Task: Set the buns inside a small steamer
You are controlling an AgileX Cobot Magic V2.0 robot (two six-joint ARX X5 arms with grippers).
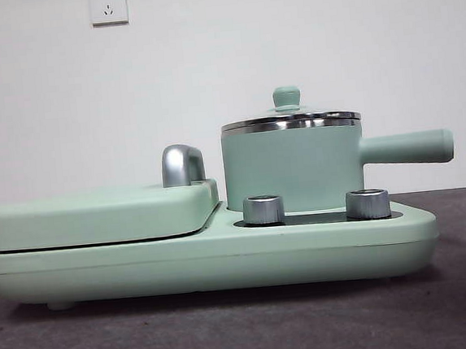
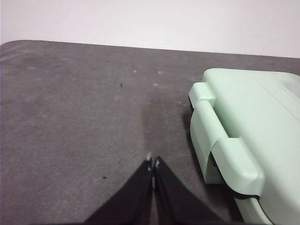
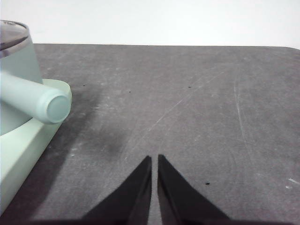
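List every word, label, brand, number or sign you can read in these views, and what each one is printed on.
None can be read in any view.
The two steel knobs on the cooker base: no marking legible.
The small steamer and its lid: plain, no print.
The griddle lid: faint raised lines near one edge, too blurred to read.
The wall sockets: no lettering visible.
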